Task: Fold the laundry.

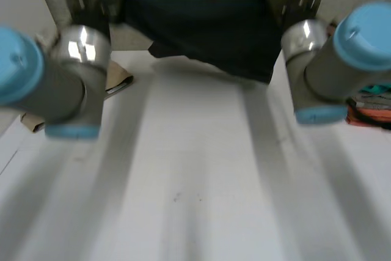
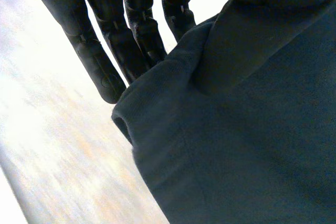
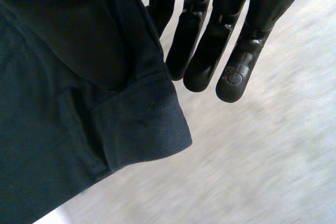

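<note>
Head view: dark garment (image 1: 208,35) hangs between left hand (image 2: 131,30) and right hand (image 3: 210,40), each pinching its edge

We see one dark navy garment (image 1: 208,35) at the upper middle of the head view, spread wide and lifted off the white worktop (image 1: 201,181), its lower edge sloping down to the right. A stitched cuff (image 3: 152,124) hangs just beside the right robot hand (image 3: 210,51).

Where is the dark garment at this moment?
Head view: the dark garment hangs at the far middle above the white table, held between the left hand and the right hand, one at each upper end.
</note>
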Controlling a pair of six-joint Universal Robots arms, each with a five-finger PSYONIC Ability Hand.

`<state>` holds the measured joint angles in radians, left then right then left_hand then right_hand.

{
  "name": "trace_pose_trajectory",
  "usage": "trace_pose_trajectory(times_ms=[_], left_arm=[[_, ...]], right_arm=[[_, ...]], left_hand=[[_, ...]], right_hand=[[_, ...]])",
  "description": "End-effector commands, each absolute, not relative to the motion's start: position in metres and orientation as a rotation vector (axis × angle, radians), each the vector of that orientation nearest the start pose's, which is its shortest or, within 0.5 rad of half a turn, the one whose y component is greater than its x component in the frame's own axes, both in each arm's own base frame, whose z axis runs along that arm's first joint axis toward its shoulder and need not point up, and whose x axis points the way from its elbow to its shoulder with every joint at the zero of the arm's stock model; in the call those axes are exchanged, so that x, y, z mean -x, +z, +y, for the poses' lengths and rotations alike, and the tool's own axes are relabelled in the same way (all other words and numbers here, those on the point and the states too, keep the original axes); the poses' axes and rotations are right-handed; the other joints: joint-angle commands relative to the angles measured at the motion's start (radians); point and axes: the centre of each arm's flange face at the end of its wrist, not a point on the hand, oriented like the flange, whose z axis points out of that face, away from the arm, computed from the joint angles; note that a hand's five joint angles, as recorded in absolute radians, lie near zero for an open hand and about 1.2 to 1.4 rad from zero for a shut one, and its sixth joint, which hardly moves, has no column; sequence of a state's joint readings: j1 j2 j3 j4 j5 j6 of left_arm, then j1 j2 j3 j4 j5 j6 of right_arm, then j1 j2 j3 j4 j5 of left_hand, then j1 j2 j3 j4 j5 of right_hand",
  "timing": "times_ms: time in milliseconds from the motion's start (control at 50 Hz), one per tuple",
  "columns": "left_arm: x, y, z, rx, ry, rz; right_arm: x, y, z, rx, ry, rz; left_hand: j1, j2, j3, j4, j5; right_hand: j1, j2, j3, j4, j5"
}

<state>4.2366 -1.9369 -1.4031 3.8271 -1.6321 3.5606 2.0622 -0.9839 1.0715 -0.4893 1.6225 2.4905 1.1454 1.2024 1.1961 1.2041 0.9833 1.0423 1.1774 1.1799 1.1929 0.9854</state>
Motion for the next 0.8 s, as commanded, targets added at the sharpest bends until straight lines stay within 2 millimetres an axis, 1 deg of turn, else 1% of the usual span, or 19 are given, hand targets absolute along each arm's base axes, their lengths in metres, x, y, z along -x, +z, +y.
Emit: trace_pose_trajectory(times_ms=[20, 40, 80, 100, 140, 180, 200, 240, 320, 340, 360, 460, 540, 580, 640, 680, 720, 740, 800], left_arm=[[0.289, 0.203, -0.275, -0.848, -2.375, 1.893], [0.286, 0.188, -0.265, -0.884, -2.31, 1.955], [0.281, 0.175, -0.256, -0.912, -2.235, 2.018], [0.278, 0.171, -0.251, -0.922, -2.201, 2.047], [0.27, 0.159, -0.235, -0.966, -2.078, 2.133], [0.265, 0.161, -0.223, -0.985, -2.017, 2.174], [0.261, 0.165, -0.211, -1.0, -1.971, 2.209], [0.256, 0.171, -0.199, -1.021, -1.927, 2.236], [0.247, 0.182, -0.172, -1.083, -1.836, 2.287], [0.245, 0.184, -0.166, -1.099, -1.818, 2.297], [0.241, 0.186, -0.153, -1.132, -1.78, 2.317], [0.232, 0.188, -0.12, -1.235, -1.66, 2.371], [0.227, 0.185, -0.096, -1.335, -1.553, 2.408], [0.227, 0.183, -0.083, -1.402, -1.504, 2.416], [0.228, 0.184, -0.073, -1.458, -1.478, 2.411], [0.229, 0.186, -0.069, -1.493, -1.474, 2.402], [0.23, 0.19, -0.07, -1.494, -1.491, 2.39], [0.232, 0.196, -0.074, -1.479, -1.534, 2.373], [0.237, 0.208, -0.083, -1.442, -1.609, 2.35]], right_arm=[[-0.327, 0.178, -0.327, 1.235, -2.332, 1.918], [-0.328, 0.168, -0.321, 1.268, -2.278, 1.943], [-0.326, 0.154, -0.31, 1.321, -2.188, 1.988], [-0.322, 0.142, -0.3, 1.365, -2.102, 2.043], [-0.318, 0.136, -0.292, 1.39, -2.037, 2.081], [-0.311, 0.132, -0.28, 1.413, -1.946, 2.137], [-0.308, 0.133, -0.275, 1.421, -1.924, 2.15], [-0.303, 0.138, -0.267, 1.437, -1.89, 2.171], [-0.289, 0.157, -0.245, 1.474, -1.833, 2.199], [-0.284, 0.163, -0.236, 1.486, -1.796, 2.214], [-0.281, 0.165, -0.232, 1.493, -1.779, 2.22], [-0.268, 0.174, -0.204, 1.569, -1.65, 2.233], [-0.256, 0.168, -0.178, 1.715, -1.505, 2.237], [-0.248, 0.161, -0.164, 1.817, -1.395, 2.251], [-0.238, 0.157, -0.154, 1.867, -1.32, 2.271], [-0.235, 0.156, -0.153, 1.853, -1.321, 2.282], [-0.23, 0.155, -0.155, 1.833, -1.332, 2.302], [-0.23, 0.155, -0.156, 1.827, -1.342, 2.305], [-0.229, 0.154, -0.159, 1.808, -1.384, 2.306]], left_hand=[[0.251, 0.194, 0.2, 0.192, 0.238], [0.251, 0.194, 0.2, 0.192, 0.238], [0.251, 0.194, 0.2, 0.192, 0.238], [0.251, 0.194, 0.2, 0.192, 0.238], [0.251, 0.194, 0.2, 0.192, 0.238], [0.251, 0.194, 0.2, 0.192, 0.238], [0.251, 0.194, 0.2, 0.192, 0.238], [0.251, 0.194, 0.2, 0.192, 0.238], [0.251, 0.194, 0.2, 0.192, 0.238], [0.251, 0.194, 0.2, 0.192, 0.238], [0.251, 0.194, 0.2, 0.192, 0.238], [0.251, 0.194, 0.2, 0.192, 0.238], [0.251, 0.194, 0.2, 0.192, 0.238], [0.251, 0.194, 0.2, 0.192, 0.238], [0.251, 0.194, 0.2, 0.192, 0.238], [0.251, 0.194, 0.2, 0.192, 0.238], [-0.085, -0.142, -0.135, -0.143, -0.097], [-0.418, -0.475, -0.468, -0.476, -0.43], [-0.863, -0.92, -0.914, -0.922, -0.875]], right_hand=[[0.354, 0.219, 0.216, 0.203, 0.236], [0.354, 0.219, 0.216, 0.203, 0.236], [0.354, 0.219, 0.216, 0.203, 0.236], [0.354, 0.219, 0.216, 0.203, 0.236], [0.354, 0.219, 0.216, 0.203, 0.236], [0.354, 0.219, 0.216, 0.203, 0.236], [0.354, 0.219, 0.216, 0.203, 0.236], [0.354, 0.219, 0.216, 0.203, 0.236], [0.354, 0.219, 0.216, 0.203, 0.236], [0.354, 0.219, 0.216, 0.203, 0.236], [0.354, 0.219, 0.216, 0.203, 0.236], [0.354, 0.219, 0.216, 0.203, 0.236], [0.354, 0.219, 0.216, 0.203, 0.236], [0.354, 0.219, 0.216, 0.203, 0.236], [0.354, 0.219, 0.216, 0.203, 0.236], [0.354, 0.219, 0.216, 0.203, 0.236], [0.354, 0.219, 0.216, 0.203, 0.236], [0.354, 0.219, 0.216, 0.203, 0.236], [0.354, 0.219, 0.216, 0.203, 0.236]])
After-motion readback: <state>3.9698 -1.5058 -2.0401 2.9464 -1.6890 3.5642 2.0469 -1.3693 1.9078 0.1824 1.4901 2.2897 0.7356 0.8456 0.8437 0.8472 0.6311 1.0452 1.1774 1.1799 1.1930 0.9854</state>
